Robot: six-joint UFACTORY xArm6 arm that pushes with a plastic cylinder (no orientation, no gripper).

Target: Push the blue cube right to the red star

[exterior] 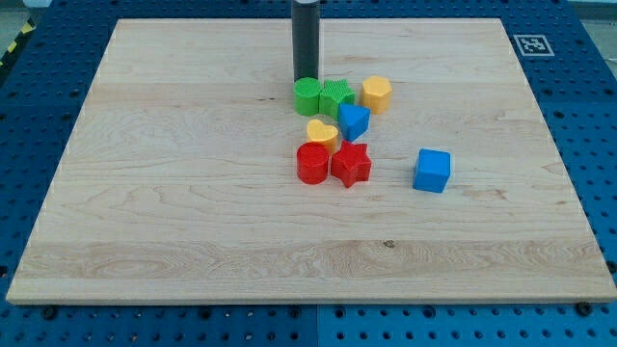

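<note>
Tip (306, 79) touches green cylinder (307, 95); blue cube (432, 171) sits square, right of red star (351, 164).

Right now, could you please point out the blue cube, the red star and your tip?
blue cube (432, 171), camera view, middle of its front face.
red star (351, 164), camera view, centre of its top.
my tip (306, 79), camera view, rod's lower end, above the green round block (307, 95).

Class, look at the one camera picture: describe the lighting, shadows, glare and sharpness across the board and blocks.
In the camera view, light is even and soft, with no glare on the wooden board; the blue cube and red star cast only faint, short shadows; blocks look sharp, and my tip, just above the green round block, is crisp, without motion blur.
</note>
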